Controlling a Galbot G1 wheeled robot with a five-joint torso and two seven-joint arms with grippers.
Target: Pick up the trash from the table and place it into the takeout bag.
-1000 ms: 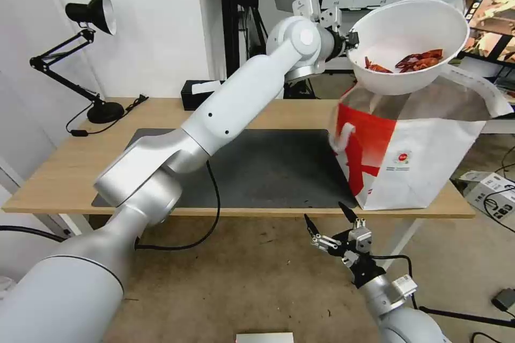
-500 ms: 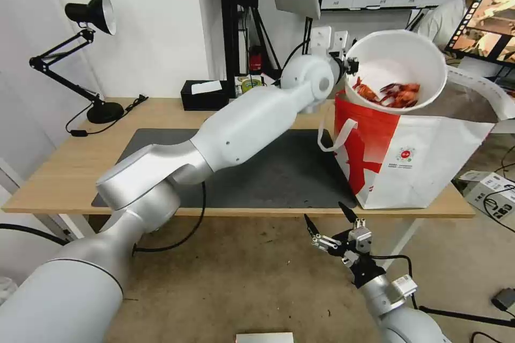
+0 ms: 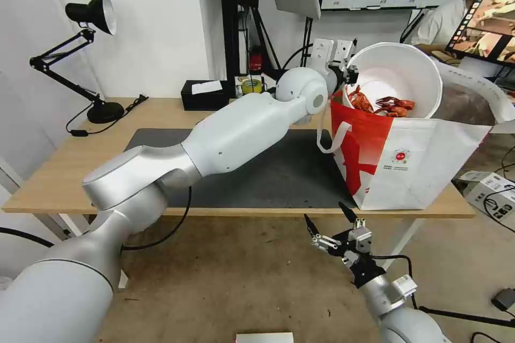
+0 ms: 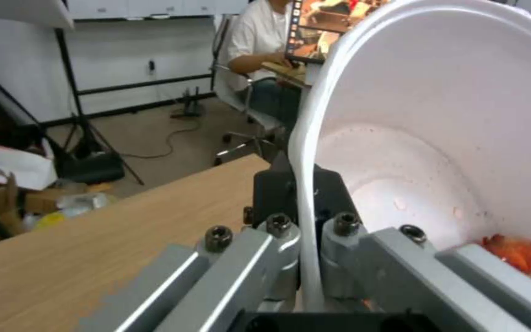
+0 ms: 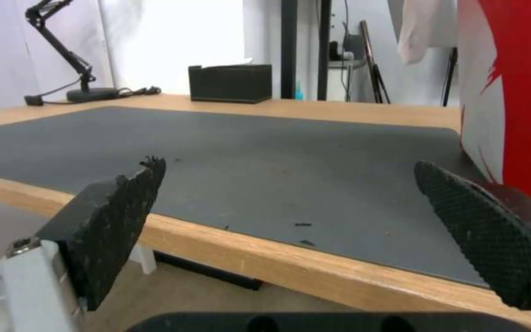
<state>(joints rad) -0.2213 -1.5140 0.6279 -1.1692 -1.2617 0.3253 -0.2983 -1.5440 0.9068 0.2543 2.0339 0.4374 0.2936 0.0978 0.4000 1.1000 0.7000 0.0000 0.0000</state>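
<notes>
Reaching across the table [image 3: 161, 112] toward its far right, the left arm holds the left gripper [image 3: 350, 74] at the mouth of the takeout bag [image 3: 424, 166], its fingers clamped on the rim of the white bowl [image 3: 394, 72]. In the left wrist view the rim of the bowl [image 4: 438, 115] passes between the two dark fingers [image 4: 278, 189], one on each side of the thin wall. The bowl is tilted steeply, its opening facing near, and its lower part sits inside the bag opening. Red shells [image 3: 383, 106] lie bunched at the low side of the bowl. The bag stands upright on the right end of the table, partly on the dark mat [image 3: 268, 171], with one white loop handle [image 3: 330, 136] hanging down its red left face. The right gripper [image 3: 331, 221] is in front of the near table edge, clear of the bag, with its two black fingers [image 5: 118, 221] spread wide and nothing between them. A black tissue box [image 3: 204, 95] and a desk lamp [image 3: 88, 59] stand at the far left of the table.
</notes>
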